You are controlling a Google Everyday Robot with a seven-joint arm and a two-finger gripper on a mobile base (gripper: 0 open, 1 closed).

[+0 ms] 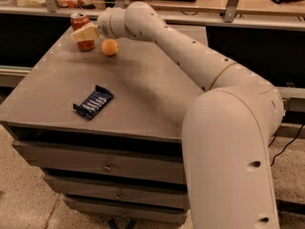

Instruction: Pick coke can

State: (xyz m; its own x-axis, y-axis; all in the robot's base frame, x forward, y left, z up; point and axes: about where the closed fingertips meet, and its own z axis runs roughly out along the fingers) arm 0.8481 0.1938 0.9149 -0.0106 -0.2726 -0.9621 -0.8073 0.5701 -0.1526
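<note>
There is just the one camera, and it sits high on the robot's side of the desk [143, 104], looking down and forward across the top. The big pale arm [190, 56] fills the right and lower right of the view, so the lens is close by the shoulder, probably up on the robot itself. The desk's near edge and drawer fronts [105, 166] show below, and its far edge lies near the top. The end effector [85, 32] is out at the desk's far left corner, right by the coke can [80, 19], far from the lens.
</note>
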